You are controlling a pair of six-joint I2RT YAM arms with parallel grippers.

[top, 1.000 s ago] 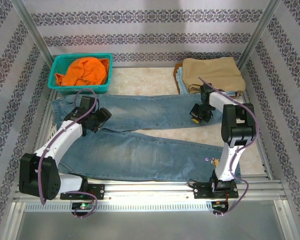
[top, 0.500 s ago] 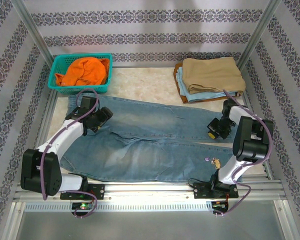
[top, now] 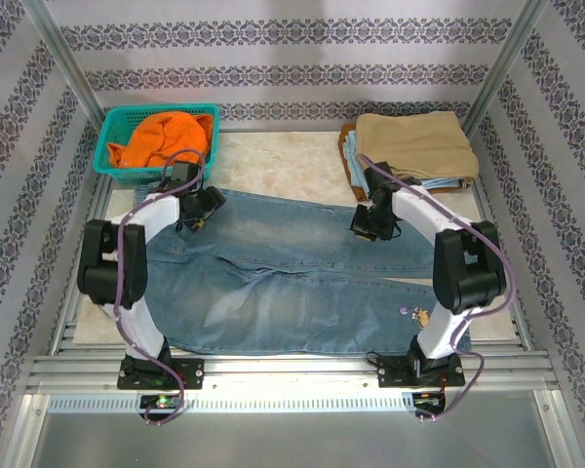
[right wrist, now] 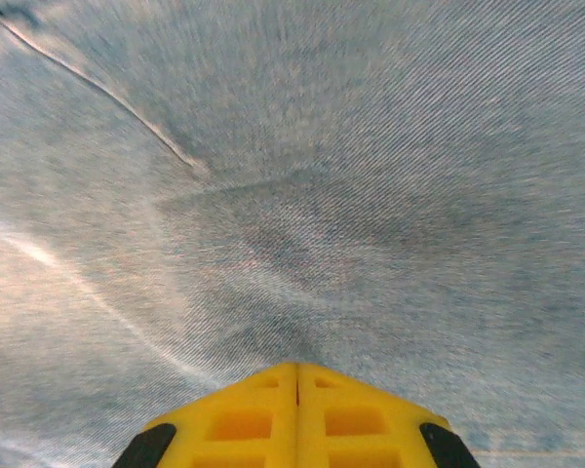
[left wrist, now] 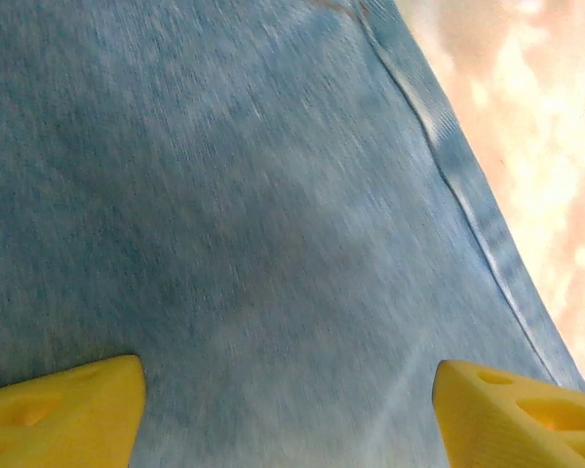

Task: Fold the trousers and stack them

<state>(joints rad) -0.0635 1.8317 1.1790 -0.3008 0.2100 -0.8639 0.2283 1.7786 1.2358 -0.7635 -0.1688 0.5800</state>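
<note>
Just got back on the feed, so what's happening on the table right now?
Both arms are on the light-blue jeans, spread flat across the table, legs side by side, not yet folded. The left hand is open over the denim near its far left edge. The right hand is shut, low over the far edge further right; whether it pinches cloth is unclear. A folded stack sits far right.

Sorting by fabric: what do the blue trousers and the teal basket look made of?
The trousers look like faded cotton denim, matte: diagonal twill weave, stitched seams. The basket appears moulded plastic, probably: uniform teal lattice walls, stiff rim.
</note>
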